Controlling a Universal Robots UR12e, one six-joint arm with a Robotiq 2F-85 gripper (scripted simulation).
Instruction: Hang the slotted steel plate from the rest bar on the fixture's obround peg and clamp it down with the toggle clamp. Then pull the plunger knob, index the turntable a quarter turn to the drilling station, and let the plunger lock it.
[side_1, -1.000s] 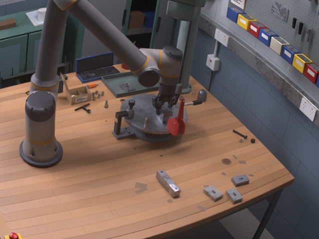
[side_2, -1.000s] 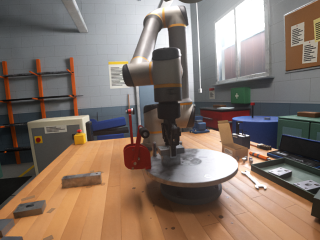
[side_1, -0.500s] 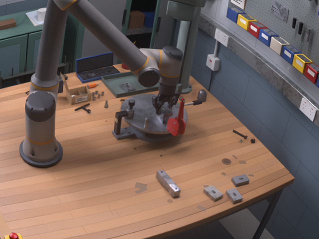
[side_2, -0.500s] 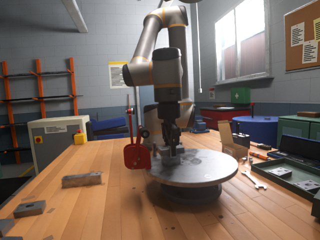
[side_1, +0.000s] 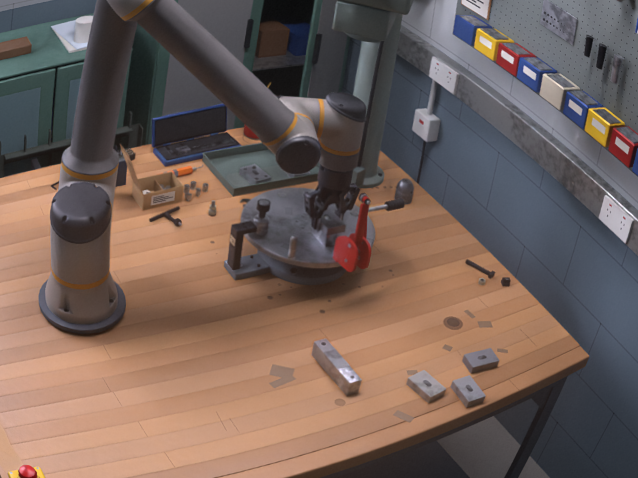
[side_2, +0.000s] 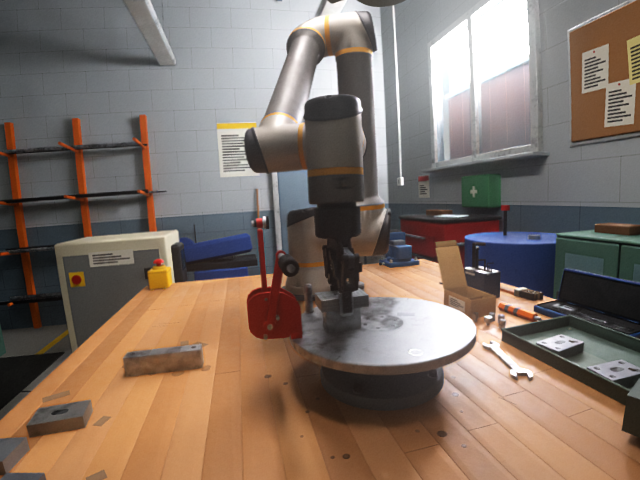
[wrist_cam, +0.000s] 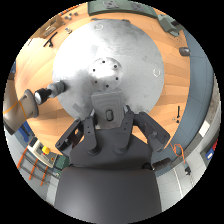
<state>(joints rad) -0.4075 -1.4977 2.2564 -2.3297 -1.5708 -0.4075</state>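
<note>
On the round steel turntable (side_1: 301, 226) in the middle of the bench, the slotted steel plate (wrist_cam: 106, 111) sits on the fixture block (side_2: 341, 310) with the obround peg (wrist_cam: 109, 114) showing through its slot. I hold the plate in my closed gripper (wrist_cam: 110, 119), straight above the fixture. The red toggle clamp (side_1: 354, 239) stands at the turntable's edge beside the fixture, handle up. The plunger knob (side_1: 263, 206) sits on its post at the turntable's far left rim. The bare rest bar (side_1: 335, 366) lies on the bench near the front.
A green tray (side_1: 252, 170) with spare plates lies behind the turntable, beside the drill column (side_1: 373, 98). A cardboard box (side_1: 153, 188) and loose tools lie at the left. Three slotted plates (side_1: 453, 376) lie near the front right corner. A bolt (side_1: 480, 268) lies at the right.
</note>
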